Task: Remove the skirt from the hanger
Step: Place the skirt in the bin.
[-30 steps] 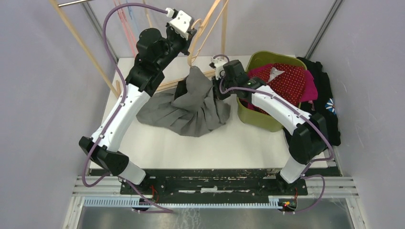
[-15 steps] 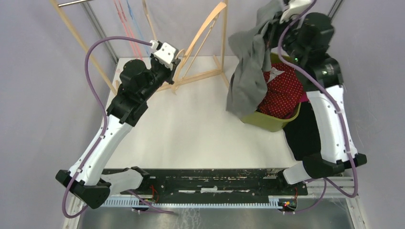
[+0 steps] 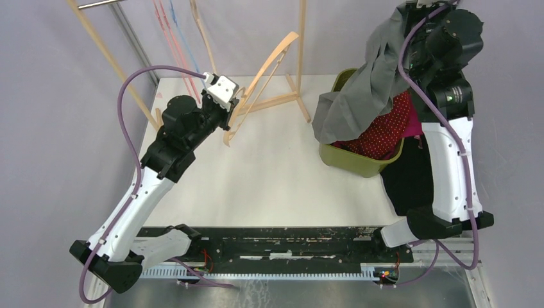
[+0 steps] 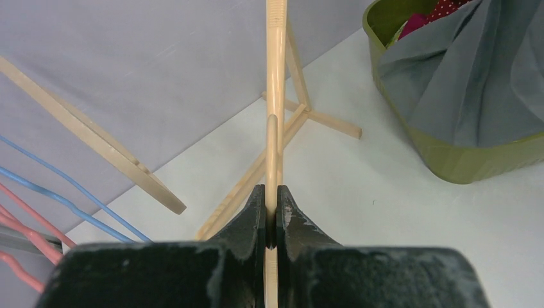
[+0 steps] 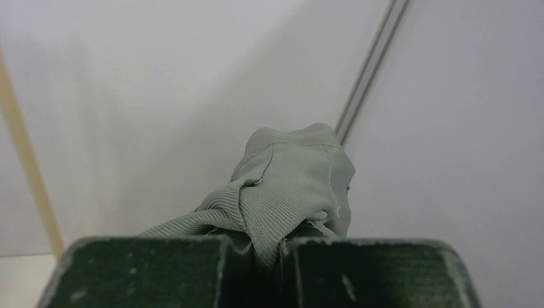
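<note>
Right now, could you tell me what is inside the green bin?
A red white-dotted garment and a pink garment lie in the green bin. The hanging grey skirt drapes over part of it, hiding whatever lies beneath there.

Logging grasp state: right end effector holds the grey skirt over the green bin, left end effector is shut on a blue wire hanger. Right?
No. Left wrist view: the left end effector is shut on the wooden hanger, not a blue wire one. The rest is right.

R fingers are out of top view.
</note>
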Available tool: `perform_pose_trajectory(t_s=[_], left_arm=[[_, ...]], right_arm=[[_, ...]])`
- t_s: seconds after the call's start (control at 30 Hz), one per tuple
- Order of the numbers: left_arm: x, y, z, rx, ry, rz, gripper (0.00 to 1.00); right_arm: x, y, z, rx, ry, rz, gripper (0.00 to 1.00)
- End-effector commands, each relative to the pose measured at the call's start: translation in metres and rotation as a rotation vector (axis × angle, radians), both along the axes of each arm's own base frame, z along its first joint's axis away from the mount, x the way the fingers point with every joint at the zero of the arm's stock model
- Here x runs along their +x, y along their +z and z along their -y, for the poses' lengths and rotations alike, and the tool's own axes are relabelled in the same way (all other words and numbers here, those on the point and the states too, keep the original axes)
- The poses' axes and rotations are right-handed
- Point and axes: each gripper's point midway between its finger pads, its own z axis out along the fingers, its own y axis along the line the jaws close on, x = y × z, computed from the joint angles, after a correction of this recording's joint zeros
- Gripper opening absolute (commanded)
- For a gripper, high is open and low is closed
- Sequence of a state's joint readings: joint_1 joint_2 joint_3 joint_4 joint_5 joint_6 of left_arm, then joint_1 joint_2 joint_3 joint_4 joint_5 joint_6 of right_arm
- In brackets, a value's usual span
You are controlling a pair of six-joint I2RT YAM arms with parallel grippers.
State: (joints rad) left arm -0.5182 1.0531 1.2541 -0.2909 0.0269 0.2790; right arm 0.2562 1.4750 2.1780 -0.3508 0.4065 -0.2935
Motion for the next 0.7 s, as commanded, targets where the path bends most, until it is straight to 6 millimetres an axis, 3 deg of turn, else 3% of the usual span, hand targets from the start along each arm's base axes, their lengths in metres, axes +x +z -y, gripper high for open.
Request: perform_pose_trajectory(t_s=[0.0,0.17,0.43,0.53,0.67], left_arm=[[-0.002,0.019,-0.002,-0.051,0.005,0.053,0.03],[0.001,0.010,0.001,-0.052,0.006,0.029,0.03],[0.004,0.005,0.000,-0.041,0.015,0.019,0.03],[0.005,0.006,0.003,-0.041,0.006,0.019,0.03],[0.006,0.005,0.006,-0.046,-0.007,0.019,0.03]], right_arm=[[0.008,-0.004,0.040,-0.037,-0.170,0.000,0.01],[0.012,-0.009,0.072,-0.053,-0.263,-0.017,0.01],[-0.021,-0.005,0.134,-0.102,-0.449,-0.006,0.01],[-0.022,-0.007,0.133,-0.082,-0.409,0.001,0.01],[0.009,-0.041,0.111,0.010,-0.248,-0.054,0.01]])
